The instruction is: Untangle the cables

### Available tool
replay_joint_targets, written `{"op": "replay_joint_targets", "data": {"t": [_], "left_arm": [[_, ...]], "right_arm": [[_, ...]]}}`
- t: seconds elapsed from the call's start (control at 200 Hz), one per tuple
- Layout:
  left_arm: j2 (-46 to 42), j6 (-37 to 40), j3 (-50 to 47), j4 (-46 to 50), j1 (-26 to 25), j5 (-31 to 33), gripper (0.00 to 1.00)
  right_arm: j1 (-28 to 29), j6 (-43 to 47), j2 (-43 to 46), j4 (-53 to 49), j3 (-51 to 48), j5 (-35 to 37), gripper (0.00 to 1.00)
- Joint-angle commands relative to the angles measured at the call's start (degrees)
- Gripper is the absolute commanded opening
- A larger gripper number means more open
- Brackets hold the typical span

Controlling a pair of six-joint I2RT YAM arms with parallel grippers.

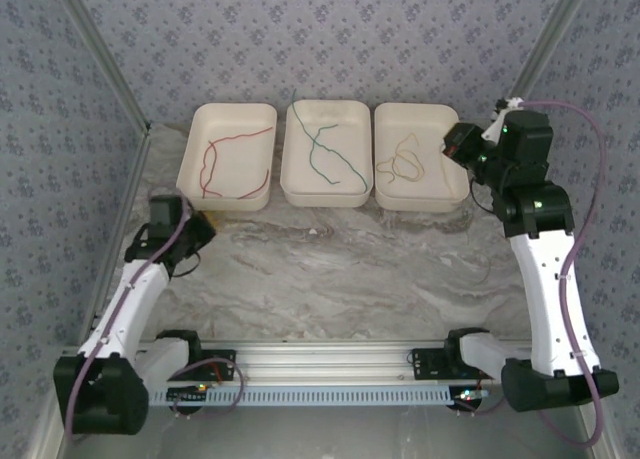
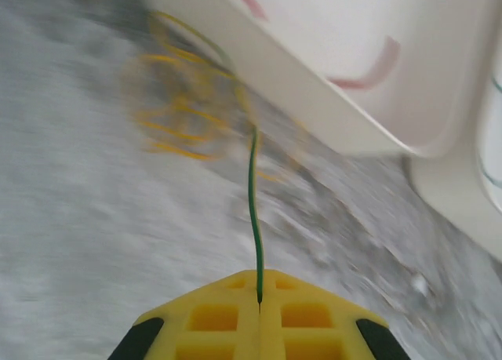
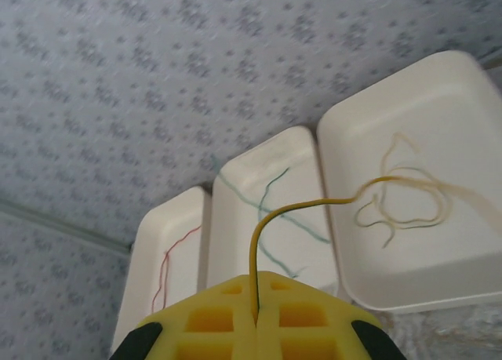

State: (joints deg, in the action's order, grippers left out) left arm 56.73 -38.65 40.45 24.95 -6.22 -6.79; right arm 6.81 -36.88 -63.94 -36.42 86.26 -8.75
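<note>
**A:** Grey marbled table (image 1: 330,269), blue-grey patterned walls. Three white foam trays sit in a row at the far side. How much is sorted?

**B:** Most of it, I'd say. Left tray (image 1: 240,169) has a thin red wire (image 1: 209,159). Middle tray (image 1: 345,114) has thread-thin green wires (image 1: 318,144). Right tray (image 1: 440,119) has a loose heap of pale yellow wires (image 1: 402,162). One colour per tray.

**A:** What's left?

**B:** A small yellow wire tangle (image 2: 180,101) lies on the table, right against the left tray's outer wall. A green strand (image 2: 252,195) runs out of it. The wrist view is blurred, so I can't tell how tightly the two are knotted.

**A:** Left jaws?

**B:** Pressed together, pinching the near end of that green strand. They're low over the table, just in front of the left tray.

**A:** Right jaws?

**B:** Also pressed together, pinching one yellow strand (image 3: 298,207). They're raised beside the right tray. The strand arcs away toward the yellow heap in that tray, but I can't tell whether it's hooked into it.

**A:** So what remains?

**B:** My read: pull green free of the yellow knot, then green goes to the middle tray and the yellow knot to the right tray. The right arm's strand isn't set down yet. Late stage, not finished.
</note>
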Motion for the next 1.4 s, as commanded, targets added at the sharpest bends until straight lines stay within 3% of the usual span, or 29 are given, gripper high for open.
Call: {"op": "replay_joint_targets", "data": {"t": [0.0, 0.125, 0.195, 0.31, 0.555, 0.7, 0.854, 1.154, 1.394], "left_arm": [[-0.21, -4.0, 3.83, -3.56, -6.5, 0.93, 0.0], [4.15, -6.68, 5.01, -5.17, -10.49, -0.63, 0.0], [7.76, -6.91, 5.87, -4.46, -12.42, 0.19, 0.27], [11.13, -7.67, 4.82, -7.41, -14.41, -1.15, 0.47], [5.43, -6.75, 5.35, -7.57, -18.73, 2.83, 0.65], [0.79, -6.48, 6.68, -6.31, -20.19, 5.11, 0.67], [-1.68, -5.0, 6.91, -10.53, -25.23, 5.72, 0.67], [4.59, -4.18, 9.23, -16.06, -34.01, 6.61, 0.63], [6.79, -1.78, 8.53, -20.25, -39.49, 8.91, 0.63]], "right_arm": [[1.95, 2.44, 0.49, -1.26, 3.3, 2.42, 0.0], [2.69, 2.09, -0.52, -1.57, 5.64, 0.83, 0.0], [4.03, 2.06, -1.39, -1.62, 7.21, 0.62, 0.0], [5.59, 2.23, -2.56, -1.63, 9.79, 0.92, 0.0], [6.34, 3.14, -4.67, -0.25, 13.74, -2.32, 0.0], [6.28, 3.55, -6.69, 0.06, 17.31, -2.32, 0.0], [5.39, 3.96, -10.16, 1.09, 22.77, -2.47, 0.0], [0.64, 1.85, -20.76, 1.71, 40.45, -5.03, 0.0], [-1.24, 2.29, -27.68, 10.77, 49.58, -6.06, 0.0]]}}
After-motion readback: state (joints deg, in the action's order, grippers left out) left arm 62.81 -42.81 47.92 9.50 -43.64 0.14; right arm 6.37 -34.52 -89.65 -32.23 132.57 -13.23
